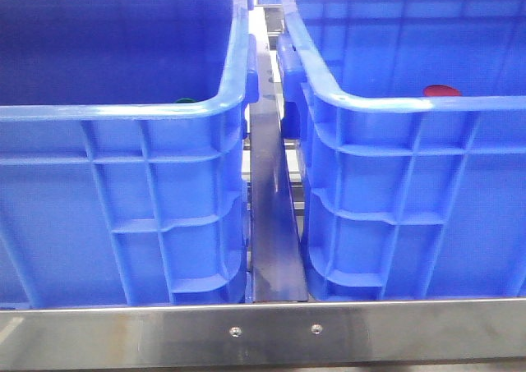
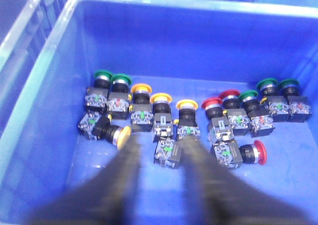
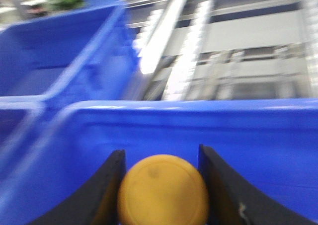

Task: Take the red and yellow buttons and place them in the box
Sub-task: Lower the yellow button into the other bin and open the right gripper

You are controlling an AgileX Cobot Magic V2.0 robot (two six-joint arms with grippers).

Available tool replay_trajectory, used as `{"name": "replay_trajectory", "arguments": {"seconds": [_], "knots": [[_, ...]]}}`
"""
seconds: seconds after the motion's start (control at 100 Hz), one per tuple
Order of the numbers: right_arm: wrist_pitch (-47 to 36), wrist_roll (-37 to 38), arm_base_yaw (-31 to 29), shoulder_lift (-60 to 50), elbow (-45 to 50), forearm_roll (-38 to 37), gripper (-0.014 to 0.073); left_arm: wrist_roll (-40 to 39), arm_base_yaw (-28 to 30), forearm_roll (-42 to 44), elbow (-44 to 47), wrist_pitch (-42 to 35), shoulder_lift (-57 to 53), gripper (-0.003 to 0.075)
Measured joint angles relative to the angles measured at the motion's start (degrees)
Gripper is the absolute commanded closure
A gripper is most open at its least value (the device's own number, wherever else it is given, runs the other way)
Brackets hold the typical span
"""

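A yellow button [image 3: 162, 192] fills the gap between the black fingers [image 3: 112, 185] of my right gripper [image 3: 161, 158], which is shut on it, its domed face towards the camera, in front of a blue box wall [image 3: 223, 128]. My left gripper [image 2: 161, 145] hangs open over a blue box [image 2: 198, 36] that holds several push-button switches. These have yellow caps [image 2: 160, 98], red caps [image 2: 259, 153] and green caps [image 2: 102, 76]. A capless switch block [image 2: 168, 154] lies between its blurred fingers [image 2: 126, 160]. In the front view a red cap [image 1: 441, 91] shows inside the right box [image 1: 411, 105]; neither gripper shows there.
A second blue crate [image 1: 123, 113] stands on the left with a green cap [image 1: 185, 101] peeking over its rim. A metal divider [image 1: 271, 224] runs between the crates and a steel rail [image 1: 263, 331] crosses the front. Another crate's rim [image 2: 17, 26] sits beside the filled one.
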Motion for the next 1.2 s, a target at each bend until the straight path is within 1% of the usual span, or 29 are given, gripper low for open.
{"name": "replay_trajectory", "arguments": {"seconds": [0.09,0.12,0.19,0.28,0.42,0.71,1.03,1.2], "knots": [[-4.30,-4.94,0.00,1.23,0.83,4.13,0.0337,0.64,0.00,0.00,0.08,-0.08,0.00,0.0739],[-4.99,-7.21,0.00,1.98,1.09,6.14,0.0337,0.82,0.00,0.00,0.08,-0.08,0.00,0.0739],[-5.80,-12.03,0.00,4.42,1.07,8.26,0.0337,1.04,0.00,0.00,0.08,-0.13,-0.05,0.0739],[-5.80,-16.32,0.00,8.11,1.07,9.11,0.0337,1.04,0.00,0.00,0.08,-0.13,-0.14,0.0739],[-5.80,-19.77,0.00,14.14,-0.07,9.52,0.0337,1.04,0.00,0.00,0.08,-0.13,-0.14,0.0739],[-6.02,-24.59,0.00,25.62,-5.88,9.82,0.0337,1.04,0.00,0.10,0.08,-0.13,-0.14,0.0739],[-5.68,-25.48,0.00,34.03,-12.36,10.03,0.0337,1.04,0.00,0.10,0.08,-0.13,-0.14,0.0739],[-5.22,-26.24,0.00,36.56,-13.71,10.38,0.0337,1.04,0.00,0.10,0.08,-0.13,-0.17,0.0739]]}}
